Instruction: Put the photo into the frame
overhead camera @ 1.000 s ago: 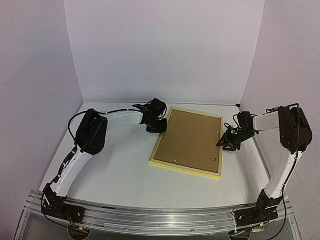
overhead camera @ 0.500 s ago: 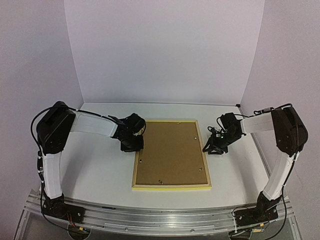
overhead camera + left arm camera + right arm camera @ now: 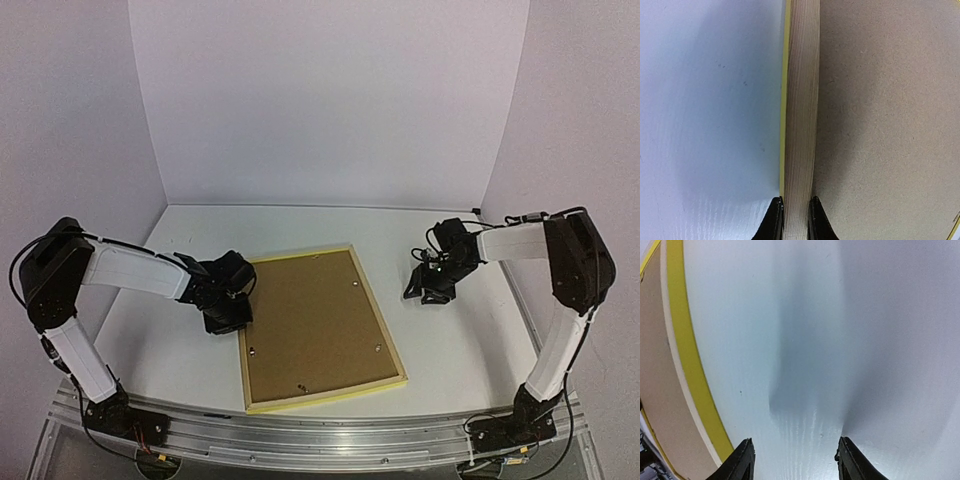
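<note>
The frame point(image 3: 378, 313) lies face down on the table, its thin yellow border around a pale wood back. A brown backing board point(image 3: 315, 325) fills its middle. My left gripper point(image 3: 234, 318) is shut on the frame's left rail. In the left wrist view both fingertips pinch the wood rail point(image 3: 802, 125), with the left gripper point(image 3: 796, 212) at the bottom edge. My right gripper point(image 3: 425, 290) stands open over bare table, right of the frame and apart from it. In the right wrist view the right gripper point(image 3: 795, 452) holds nothing, and the frame's yellow border point(image 3: 690, 365) runs along the left. The photo is out of view.
The white table point(image 3: 190, 360) is closed in by a back wall point(image 3: 330, 110) and side walls. Small metal clips show on the backing board. The arm bases sit on a rail point(image 3: 320, 440) at the near edge.
The frame has swung and slid left and toward the near edge, held by my left gripper. My right gripper has moved away from the frame's right edge and opened wider.
</note>
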Available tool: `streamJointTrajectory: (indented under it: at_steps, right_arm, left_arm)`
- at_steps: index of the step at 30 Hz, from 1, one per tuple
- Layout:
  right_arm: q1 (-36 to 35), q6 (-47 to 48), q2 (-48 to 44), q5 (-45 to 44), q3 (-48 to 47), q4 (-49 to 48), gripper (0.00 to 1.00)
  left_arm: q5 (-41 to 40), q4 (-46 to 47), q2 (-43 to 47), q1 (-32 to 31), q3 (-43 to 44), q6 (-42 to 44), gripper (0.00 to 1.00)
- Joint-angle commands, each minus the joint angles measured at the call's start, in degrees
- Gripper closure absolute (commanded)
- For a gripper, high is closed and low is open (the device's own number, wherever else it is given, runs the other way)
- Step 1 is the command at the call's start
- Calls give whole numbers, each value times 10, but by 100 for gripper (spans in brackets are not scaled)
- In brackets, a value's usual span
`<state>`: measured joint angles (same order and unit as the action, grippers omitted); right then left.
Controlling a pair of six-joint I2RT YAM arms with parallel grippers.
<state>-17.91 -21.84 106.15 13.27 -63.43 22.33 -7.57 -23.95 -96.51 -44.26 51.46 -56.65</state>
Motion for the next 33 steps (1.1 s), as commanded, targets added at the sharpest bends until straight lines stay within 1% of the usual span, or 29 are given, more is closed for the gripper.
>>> streamJointTrajectory:
  at_steps: [1,3,5,7,9,10,14,16,17,18,19,23,25,30,33]
  right_arm:
    - [-41,-13,-62,-118,-69,52,46]
    - [-75,0,-69,-126,-85,54,46]
    - [-123,33,-63,-132,-101,54,46]
    - [-177,54,-39,-133,-126,54,46]
    - [-218,36,-10,-134,-151,52,47]
    - [-237,19,10,-117,-170,51,48]
    - [-302,-54,89,-62,-237,32,60]
    - [-327,-78,126,-35,-271,19,63]
    - [-337,-90,144,-30,-286,15,67]
    - [-345,-103,160,-25,-300,12,74]
    - [-349,-117,174,-15,-313,9,78]
    - [-365,-154,229,21,-356,-6,85]
    - [-371,-165,249,35,-372,-9,93]
    - [-386,-188,298,78,-402,-19,100]
    - [-395,-198,319,102,-413,-23,100]
  left_arm:
    - [5,27,45,2,-10,-55,100]
    - [14,39,49,2,-16,-51,100]
    - [23,47,49,2,-17,-46,100]
    - [36,53,49,2,-19,-48,100]
    - [53,69,53,3,-28,-53,100]
    - [57,77,57,2,-34,-59,100]
    - [73,107,77,2,-62,-89,100]
    - [71,109,84,2,-71,-99,100]
    - [70,112,88,2,-75,-103,100]
    - [71,116,90,2,-80,-105,100]
    - [73,121,93,2,-83,-106,100]
    - [74,131,99,3,-93,-103,100]
    - [85,135,99,2,-97,-102,100]
    - [100,148,90,2,-99,-101,100]
    - [102,150,85,3,-97,-105,100]
